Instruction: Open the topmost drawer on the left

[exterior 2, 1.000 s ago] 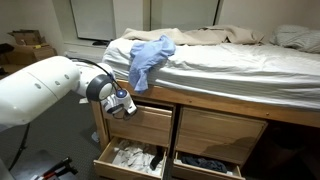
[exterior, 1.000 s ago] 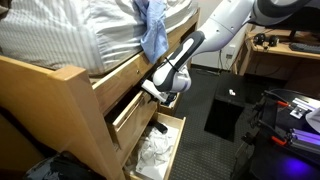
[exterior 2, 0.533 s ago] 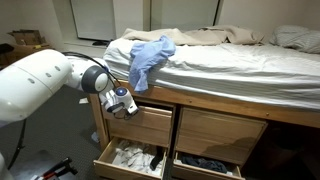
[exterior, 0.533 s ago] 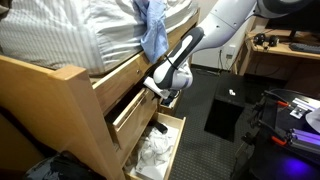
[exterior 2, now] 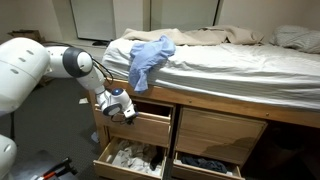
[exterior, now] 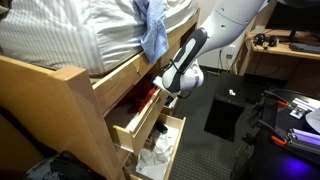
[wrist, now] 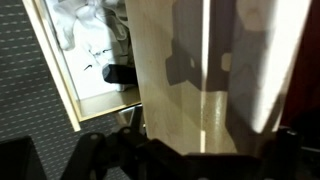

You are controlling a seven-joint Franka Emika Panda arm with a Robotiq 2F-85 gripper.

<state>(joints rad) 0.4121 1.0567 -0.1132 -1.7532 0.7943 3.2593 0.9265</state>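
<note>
One gripper [exterior 2: 122, 111] at topmost drawer [exterior 2: 150, 128], partly out, two lower drawers [exterior 2: 128, 160] [exterior 2: 205, 166] open

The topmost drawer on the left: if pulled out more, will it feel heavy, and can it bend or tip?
The topmost drawer looks like rigid wood, so it should slide, not bend. Only a red garment shows inside, so it is probably light. Pulled much further, it might sag forward.
</note>
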